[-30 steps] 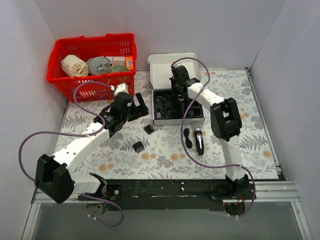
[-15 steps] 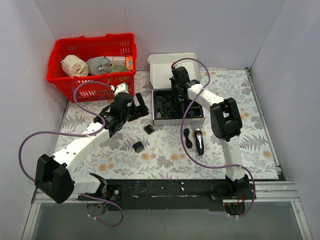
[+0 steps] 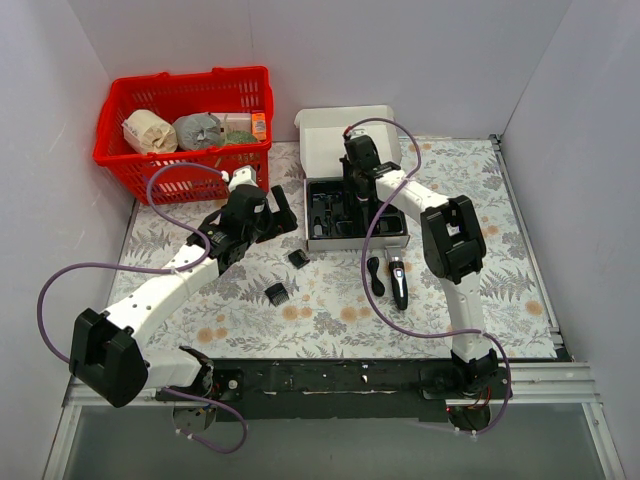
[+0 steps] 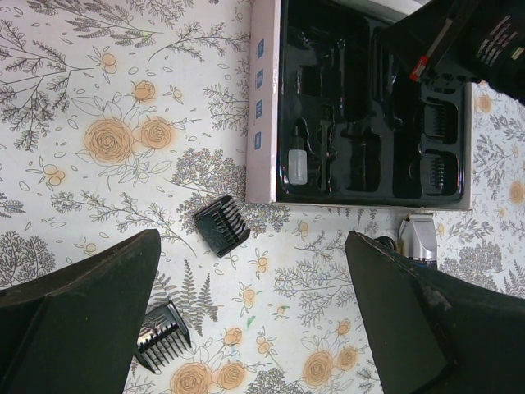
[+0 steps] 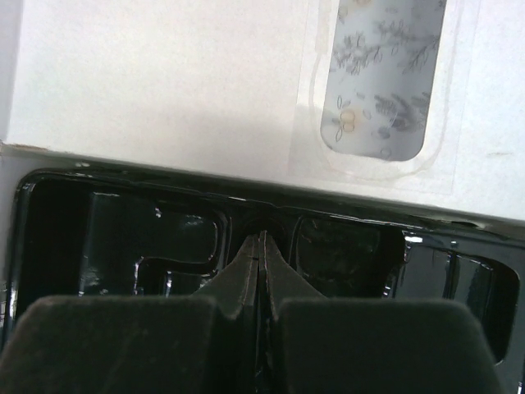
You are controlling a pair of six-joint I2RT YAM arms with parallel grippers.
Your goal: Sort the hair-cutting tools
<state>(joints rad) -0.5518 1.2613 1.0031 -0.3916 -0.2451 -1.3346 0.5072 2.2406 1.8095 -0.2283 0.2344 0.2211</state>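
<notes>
Nothing has shifted in the last second. The left fingers hang spread wide and empty over the flowered desk, above two loose combs. The right fingers are clenched on nothing, tips down in the black tray of the kit box. The clipper and its cord lie side by side just in front of the box.

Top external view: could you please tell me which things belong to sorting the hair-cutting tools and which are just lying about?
Belong to the job:
- hair clipper
- black cord
- comb attachment by the box
- comb attachment nearer the arms
- kit box with its black tray

Just lying about:
- red basket
- rolls inside it
</notes>
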